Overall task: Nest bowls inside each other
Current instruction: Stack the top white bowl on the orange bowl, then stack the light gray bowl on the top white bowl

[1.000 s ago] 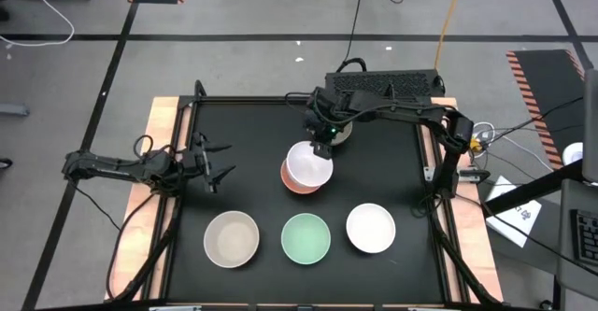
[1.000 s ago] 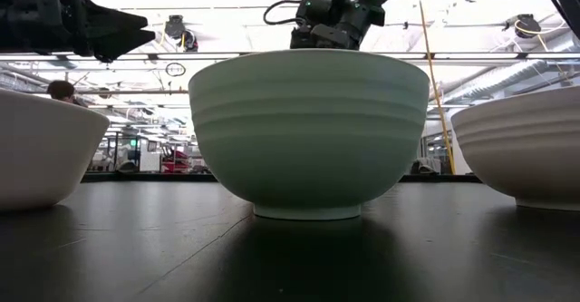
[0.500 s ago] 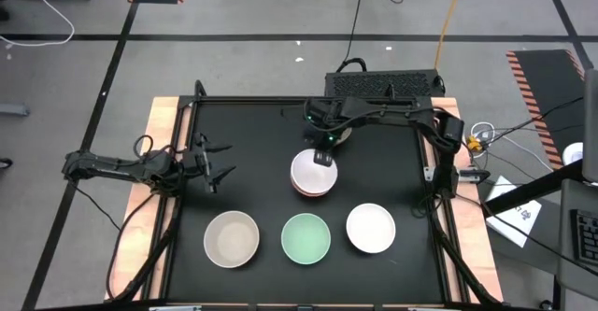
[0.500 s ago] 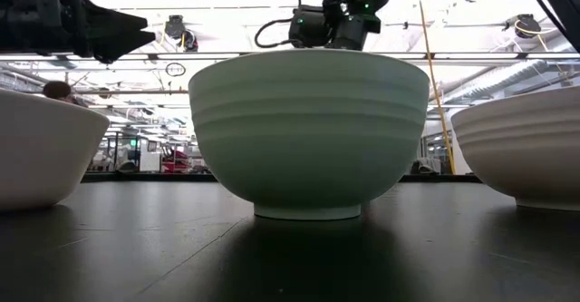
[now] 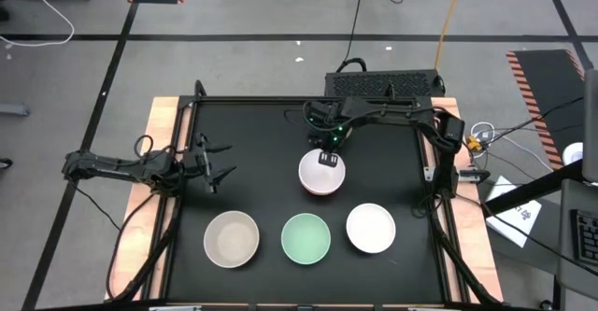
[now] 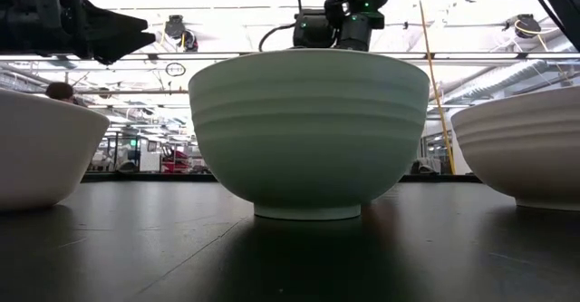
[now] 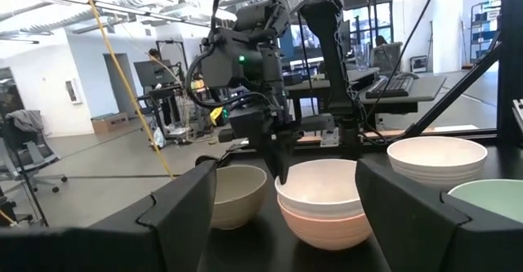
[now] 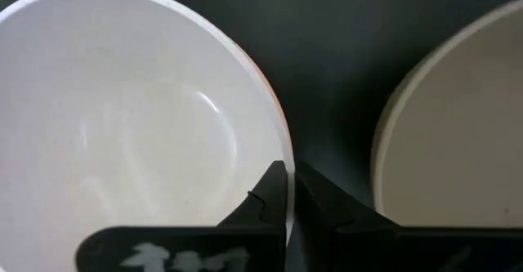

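Pinching the far rim of the glossy white ceramic bowl (image 8: pixel 122 125), the right gripper (image 8: pixel 286 192) is holding with its two dark fingers together on the thin wall, one inside and one outside. That white bowl is sitting nested in the salmon-orange glazed bowl (image 7: pixel 315 225), of which only a thin edge is peeking out below; the pair is standing at the centre of the black table top (image 5: pixel 252 134) in the high view. The rim being held is lying on the stack's upper side in the high view, towards the right arm's base, so the right arm is the nearer one.

Three more bowls are lining up along the lower part of the high view: a light beige-grey matte bowl (image 5: pixel 231 238) at left, a mint green ribbed bowl (image 5: pixel 306 238) in the middle, a second white bowl (image 5: pixel 371 228) at right. Judgement: the stack needs to go downward in the frame, or one of these needs to come up to it.

The left gripper (image 5: pixel 218 162) is waiting at the table's left edge, fingers spread apart, holding nothing.
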You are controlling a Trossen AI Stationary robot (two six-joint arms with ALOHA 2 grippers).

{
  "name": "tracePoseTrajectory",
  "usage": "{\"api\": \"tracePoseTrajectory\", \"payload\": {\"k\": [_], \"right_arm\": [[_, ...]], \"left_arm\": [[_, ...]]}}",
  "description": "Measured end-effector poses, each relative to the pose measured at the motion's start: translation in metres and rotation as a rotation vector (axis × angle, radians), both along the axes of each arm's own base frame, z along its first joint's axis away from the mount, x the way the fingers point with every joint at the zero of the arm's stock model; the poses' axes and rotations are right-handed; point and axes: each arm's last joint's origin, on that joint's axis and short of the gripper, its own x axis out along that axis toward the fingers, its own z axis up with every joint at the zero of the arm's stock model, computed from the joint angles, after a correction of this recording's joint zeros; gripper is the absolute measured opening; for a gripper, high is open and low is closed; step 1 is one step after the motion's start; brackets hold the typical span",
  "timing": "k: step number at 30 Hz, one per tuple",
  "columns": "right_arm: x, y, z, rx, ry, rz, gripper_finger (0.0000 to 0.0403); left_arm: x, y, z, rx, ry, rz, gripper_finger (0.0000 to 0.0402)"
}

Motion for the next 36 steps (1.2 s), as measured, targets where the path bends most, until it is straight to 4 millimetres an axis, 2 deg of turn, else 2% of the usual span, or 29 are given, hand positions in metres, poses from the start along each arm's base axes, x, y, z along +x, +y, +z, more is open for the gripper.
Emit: {"api": "tracePoseTrajectory", "payload": {"k": [15, 29, 36], "right_arm": [[0.0001, -0.0001, 0.0, 0.001, 0.0, -0.01, 0.0002], [0.0001, 0.0, 0.0003, 0.004, -0.002, -0.012, 0.0041], [0.0005, -0.0026, 0.0007, 0.003, -0.016, -0.021, 0.0076]], "left_arm": [[0.0001, 0.0, -0.0008, 0.001, 0.009, 0.0, 0.0292], [0.0003, 0.0, -0.0022, -0.001, 0.022, 0.0, 0.0292], [0.0003, 0.0, -0.0022, -0.001, 0.022, -0.001, 0.0292]]}}
